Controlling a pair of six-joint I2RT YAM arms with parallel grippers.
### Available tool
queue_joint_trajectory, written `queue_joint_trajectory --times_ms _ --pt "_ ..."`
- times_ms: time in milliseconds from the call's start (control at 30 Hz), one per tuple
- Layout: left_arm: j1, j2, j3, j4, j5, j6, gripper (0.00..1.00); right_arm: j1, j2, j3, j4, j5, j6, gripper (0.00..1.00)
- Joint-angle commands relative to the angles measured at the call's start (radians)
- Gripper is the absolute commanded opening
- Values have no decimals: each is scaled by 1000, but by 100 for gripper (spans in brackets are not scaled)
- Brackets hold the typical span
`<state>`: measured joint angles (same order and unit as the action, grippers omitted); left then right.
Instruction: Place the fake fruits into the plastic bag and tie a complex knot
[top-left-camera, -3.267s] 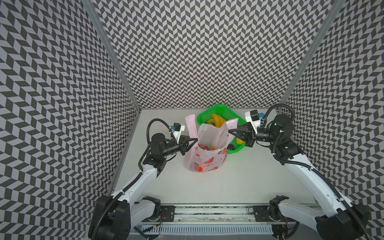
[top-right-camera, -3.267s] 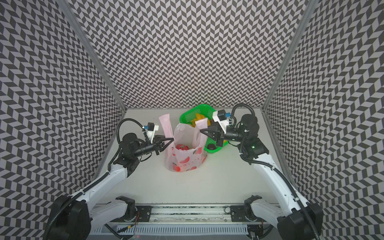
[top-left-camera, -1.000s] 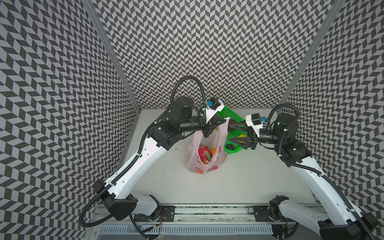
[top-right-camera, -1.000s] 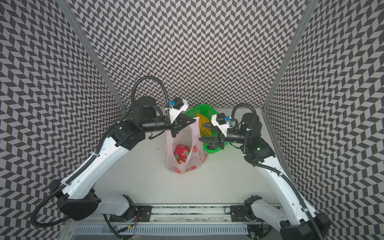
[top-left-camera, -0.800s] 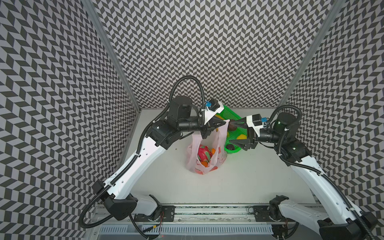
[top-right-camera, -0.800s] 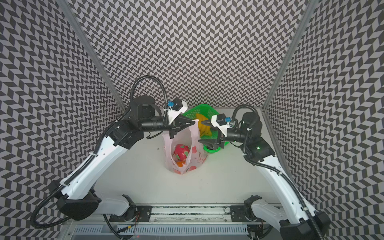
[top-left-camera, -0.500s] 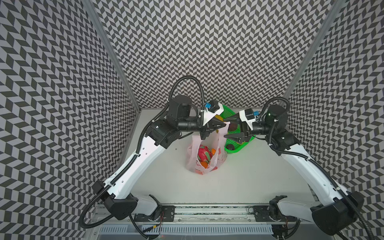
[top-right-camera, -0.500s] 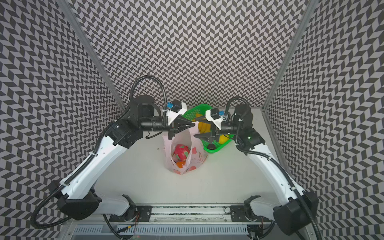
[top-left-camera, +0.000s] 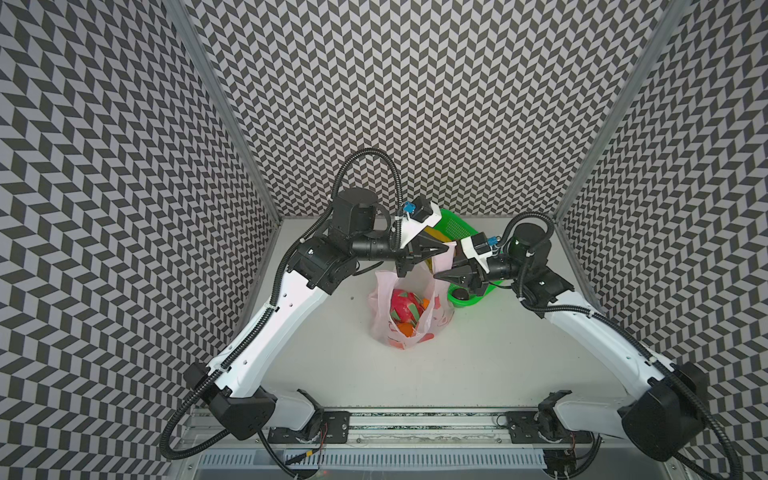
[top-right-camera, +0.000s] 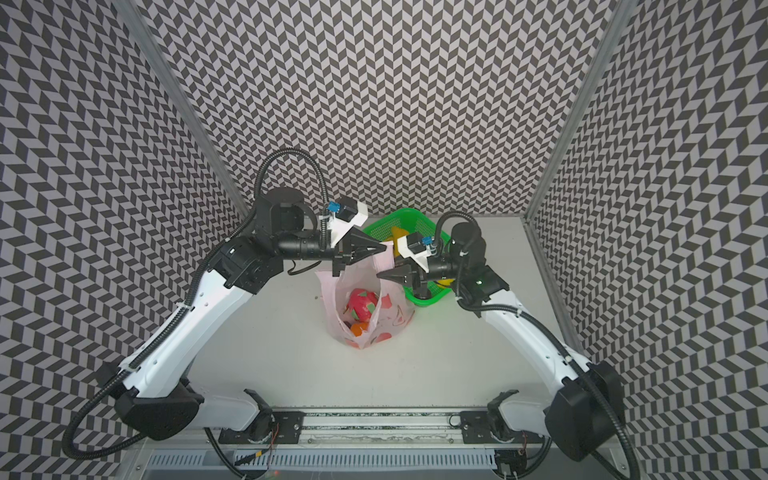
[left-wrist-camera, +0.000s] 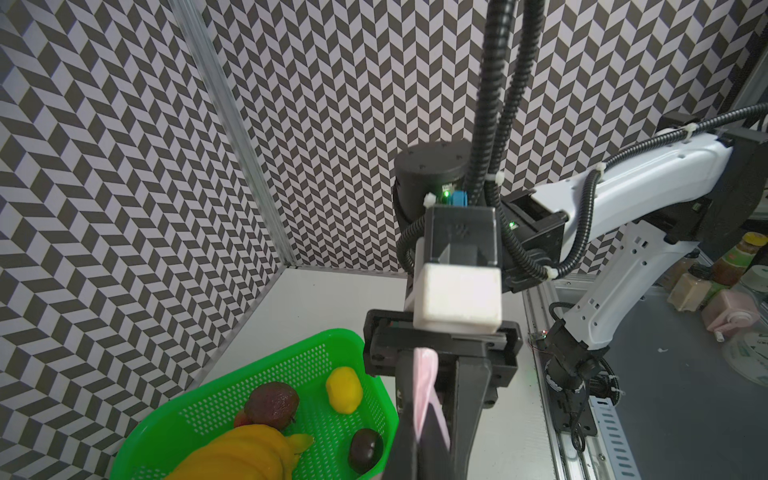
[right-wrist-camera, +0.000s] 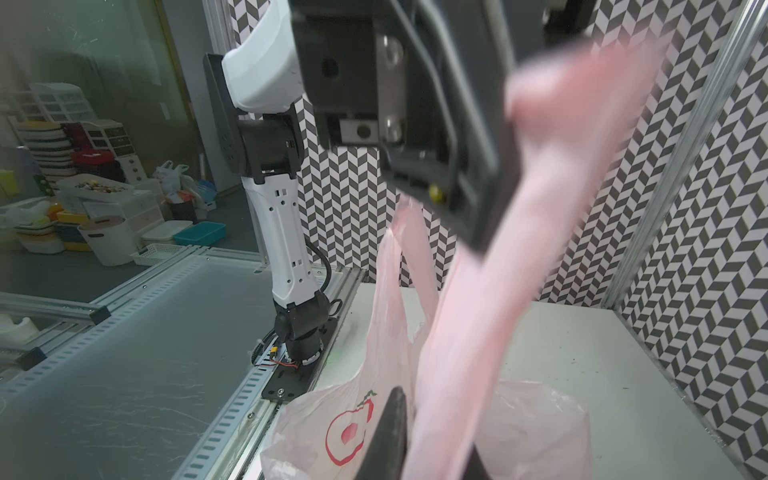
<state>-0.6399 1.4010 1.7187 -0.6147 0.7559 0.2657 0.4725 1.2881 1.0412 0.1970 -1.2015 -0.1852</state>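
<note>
1. At the centre of the table (top-left-camera: 498, 353), the bag (top-left-camera: 441, 322) stands with its mouth open. It is thin pale-pink film with red fruit prints (right-wrist-camera: 349, 432).
2. Inside it: a pink dragon fruit (top-left-camera: 402, 301) and an orange (top-left-camera: 406, 330).
3. Left claw (top-left-camera: 448, 249): closed on one raised handle strip (left-wrist-camera: 424, 374).
4. Right claw (top-left-camera: 435, 275): closing on the same strip (right-wrist-camera: 519, 291), lower down.
5. Green basket (top-left-camera: 459, 222), just behind the bag and slightly right: bananas (left-wrist-camera: 245, 455), lemon (left-wrist-camera: 343, 388), dark round fruits (left-wrist-camera: 365, 451).

Green mesh basket (top-left-camera: 459, 226) on white table (top-left-camera: 478, 353)
</note>
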Motion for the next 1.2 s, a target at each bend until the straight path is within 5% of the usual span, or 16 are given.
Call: queue_joint_trajectory --times_ms 0,233,433,633,733,900,1167 --pt "15 -21 9 61 34 -11 0 26 -7 -62 124 -4 34 12" --pt "31 -29 2 83 41 -29 2 28 25 -116 99 3 25 4" --pt "98 -121 -76 191 20 -107 32 18 -16 -91 26 120 18 0" --pt "222 -333 -264 311 -60 -204 54 -10 -23 -87 50 152 51 0" --pt "270 -456 -387 313 -138 -227 56 -26 -16 -71 43 145 52 0" --pt "278 -670 -628 268 -272 -235 65 -30 -16 -63 38 136 44 0" --pt "278 -855 -828 164 -281 -188 80 -30 -26 -70 28 131 27 0"
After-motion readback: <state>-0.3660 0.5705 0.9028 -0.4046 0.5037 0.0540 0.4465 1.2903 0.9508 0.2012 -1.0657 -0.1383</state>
